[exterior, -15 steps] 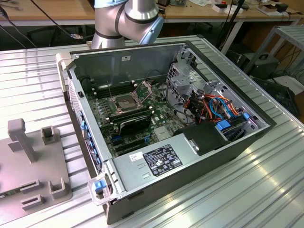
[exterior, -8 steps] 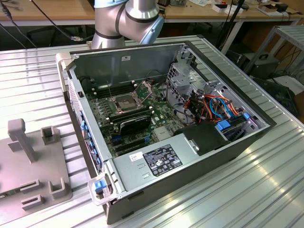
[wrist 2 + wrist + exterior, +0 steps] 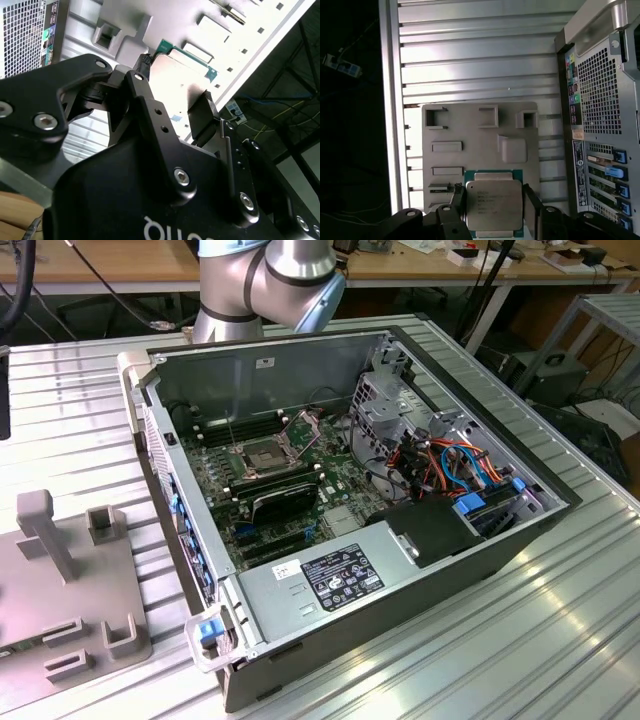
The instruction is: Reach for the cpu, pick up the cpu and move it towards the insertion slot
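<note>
Our gripper [image 3: 494, 207] clasps the cpu [image 3: 493, 204], a flat silvery square with a green rim, between black fingers [image 3: 532, 205]. We see it above the grey tray [image 3: 470, 150] on ribbed aluminium.

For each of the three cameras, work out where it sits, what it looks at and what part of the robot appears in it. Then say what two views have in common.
Exterior view: off the arm, looking down at an angle into the open computer case with the insertion slot; the arm's grey joint stands behind the case.
First wrist view: on the arm, looking past the gripper at the cpu over a grey fixture plate.
Second wrist view: on the arm, close behind the gripper.
Both wrist views share the cpu between the fingers.
</note>
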You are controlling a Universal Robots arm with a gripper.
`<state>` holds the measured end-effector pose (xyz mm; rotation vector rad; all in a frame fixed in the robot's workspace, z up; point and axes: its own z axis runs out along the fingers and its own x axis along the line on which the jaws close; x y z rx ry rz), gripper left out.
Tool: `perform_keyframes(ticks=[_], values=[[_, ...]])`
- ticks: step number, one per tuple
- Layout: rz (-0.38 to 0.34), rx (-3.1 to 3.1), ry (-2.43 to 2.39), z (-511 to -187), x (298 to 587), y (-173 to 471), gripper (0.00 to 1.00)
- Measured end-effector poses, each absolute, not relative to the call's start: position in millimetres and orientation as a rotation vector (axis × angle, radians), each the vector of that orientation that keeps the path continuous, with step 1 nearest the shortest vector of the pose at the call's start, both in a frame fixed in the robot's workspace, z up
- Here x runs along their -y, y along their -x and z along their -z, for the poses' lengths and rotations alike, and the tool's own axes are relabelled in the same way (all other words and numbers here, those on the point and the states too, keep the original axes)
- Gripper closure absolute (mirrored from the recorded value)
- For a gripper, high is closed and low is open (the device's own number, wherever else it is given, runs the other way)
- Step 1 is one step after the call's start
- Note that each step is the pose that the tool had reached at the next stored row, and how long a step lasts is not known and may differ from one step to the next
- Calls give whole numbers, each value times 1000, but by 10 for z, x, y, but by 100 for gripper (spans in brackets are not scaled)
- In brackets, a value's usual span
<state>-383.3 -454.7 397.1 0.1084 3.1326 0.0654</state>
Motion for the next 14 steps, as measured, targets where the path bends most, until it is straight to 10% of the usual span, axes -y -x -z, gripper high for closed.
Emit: perform_keyframes(ticks=[14], values=[[-65,-3133,-108,-3972,4547,3568,45]])
